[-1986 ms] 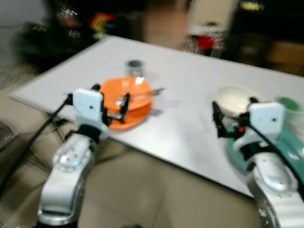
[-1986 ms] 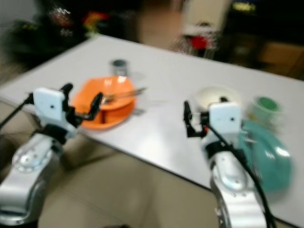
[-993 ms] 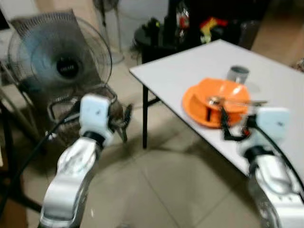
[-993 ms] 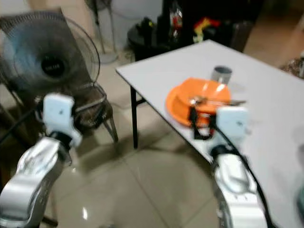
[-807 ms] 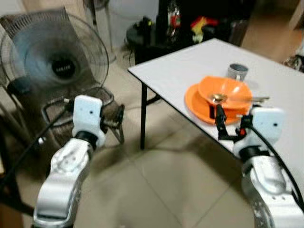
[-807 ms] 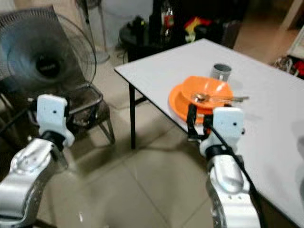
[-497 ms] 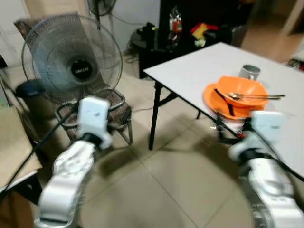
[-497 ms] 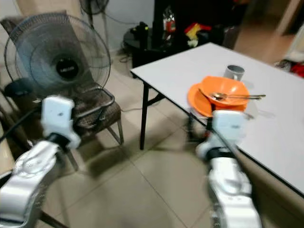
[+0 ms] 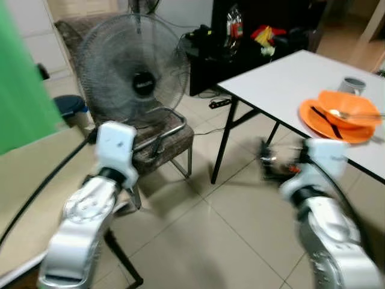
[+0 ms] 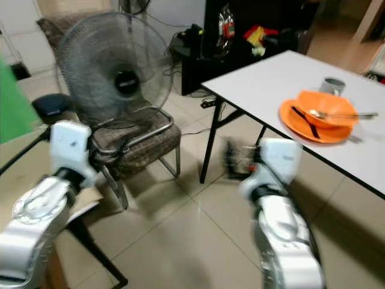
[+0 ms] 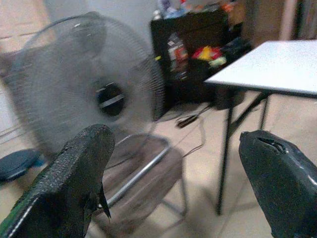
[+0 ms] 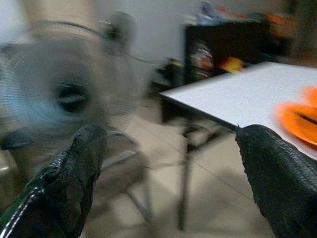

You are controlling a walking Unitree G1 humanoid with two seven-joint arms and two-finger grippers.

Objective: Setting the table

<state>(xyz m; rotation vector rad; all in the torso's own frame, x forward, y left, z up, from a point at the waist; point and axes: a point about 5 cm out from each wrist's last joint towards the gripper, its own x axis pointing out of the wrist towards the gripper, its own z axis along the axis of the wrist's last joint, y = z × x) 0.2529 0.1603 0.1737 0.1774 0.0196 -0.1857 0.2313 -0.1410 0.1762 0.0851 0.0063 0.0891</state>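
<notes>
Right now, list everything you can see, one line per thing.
table: 1, white, right side, black legs.
plate: 1, orange, on the table near its edge.
bowl: 1, orange, on the plate.
spoon: 1, silver, lying across the bowl.
dark utensil: 1, black, on the plate; kind unclear.
cup: 1, grey, on the table behind the bowl.
fan: 1, grey, standing on the chair.
chair: 1, brown seat, metal frame, left of the table.
cabinet: 1, black, behind the table, clutter on top.
green panel: 1, far left.
left gripper: open, empty, over the floor.
right gripper: open, empty, blurred in the eye views.
</notes>
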